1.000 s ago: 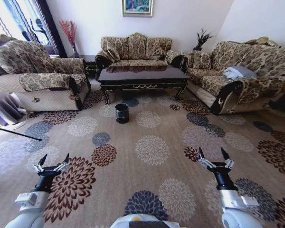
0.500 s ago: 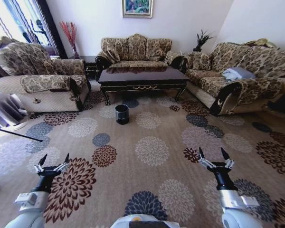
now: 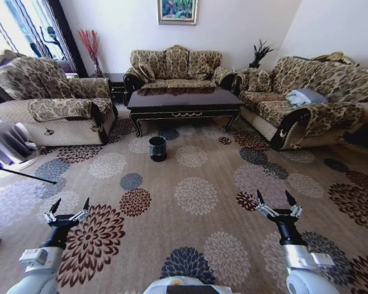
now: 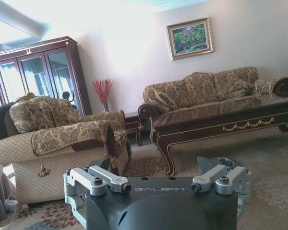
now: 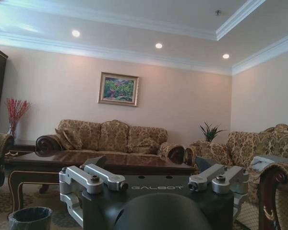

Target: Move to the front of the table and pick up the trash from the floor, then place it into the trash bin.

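Trash bin [image 3: 157,147] upright on the patterned floor [image 3: 196,184], just in front of the dark table [image 3: 184,101] — toward its left end.

Flanked by a sofa [image 3: 175,66] behind the table, an armchair [image 3: 55,98] to the left, another sofa [image 3: 306,98] to the right. Left gripper [image 3: 67,208] and right gripper [image 3: 278,203] both held high over the carpet, well short of the bin, fingers spread wide, holding nothing. Seen again from the right wrist — bin [image 5: 30,218] beside a table leg, liner bag at the rim. A few small dark spots on the carpet near the table, possibly litter, too small to tell.
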Controlling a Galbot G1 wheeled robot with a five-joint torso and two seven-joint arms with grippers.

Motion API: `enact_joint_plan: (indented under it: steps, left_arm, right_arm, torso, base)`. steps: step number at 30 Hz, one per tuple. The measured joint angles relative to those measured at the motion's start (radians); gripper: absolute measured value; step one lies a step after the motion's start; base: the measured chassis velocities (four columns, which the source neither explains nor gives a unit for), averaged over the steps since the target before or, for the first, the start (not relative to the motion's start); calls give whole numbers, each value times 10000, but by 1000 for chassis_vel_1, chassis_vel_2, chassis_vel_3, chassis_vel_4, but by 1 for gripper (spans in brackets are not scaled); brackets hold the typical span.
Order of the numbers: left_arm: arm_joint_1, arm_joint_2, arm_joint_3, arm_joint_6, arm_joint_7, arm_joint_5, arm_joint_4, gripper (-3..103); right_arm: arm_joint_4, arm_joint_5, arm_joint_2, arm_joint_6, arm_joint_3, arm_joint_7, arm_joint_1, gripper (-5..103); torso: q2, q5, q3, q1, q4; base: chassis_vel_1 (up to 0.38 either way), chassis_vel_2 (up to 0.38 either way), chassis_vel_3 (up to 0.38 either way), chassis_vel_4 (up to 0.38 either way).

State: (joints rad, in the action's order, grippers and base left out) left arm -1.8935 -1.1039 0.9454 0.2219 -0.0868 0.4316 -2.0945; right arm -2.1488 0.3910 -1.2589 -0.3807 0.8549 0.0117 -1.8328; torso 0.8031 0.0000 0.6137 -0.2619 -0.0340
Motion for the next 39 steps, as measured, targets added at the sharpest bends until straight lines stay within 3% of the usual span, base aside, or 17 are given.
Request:
enact_joint_plan:
  steps: [39]
  left_arm:
    - [0, 0, -1, 0, 0, 0, 0, 100]
  right_arm:
    - [0, 0, 0, 0, 0, 0, 0, 100]
  torso:
    - [1751, 0, 988, -760, 0]
  base:
    - [0, 0, 0, 0]
